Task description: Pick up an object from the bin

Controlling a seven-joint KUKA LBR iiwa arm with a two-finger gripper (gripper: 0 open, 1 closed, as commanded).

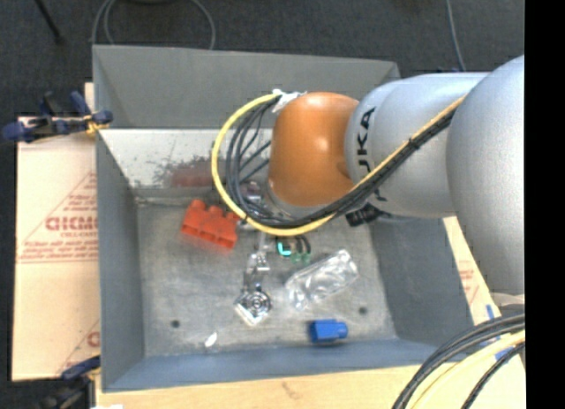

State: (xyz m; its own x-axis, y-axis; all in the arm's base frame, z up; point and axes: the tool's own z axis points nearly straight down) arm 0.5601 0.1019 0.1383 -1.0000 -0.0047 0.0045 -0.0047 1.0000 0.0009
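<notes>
Silvery metal piece [254, 306] lies close by my pincer [259, 264] — open or closed, I cannot tell — with a clear plastic bag [320, 280] just beside it, red block [210, 224] farther off.

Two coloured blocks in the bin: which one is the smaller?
The blue block, close to the lower wall of the bin. The orange-red block, at the floor's upper left, is clearly larger.

Arm [424, 151] reaches in from right, claw [261, 261] apparently pointing straight down
</notes>
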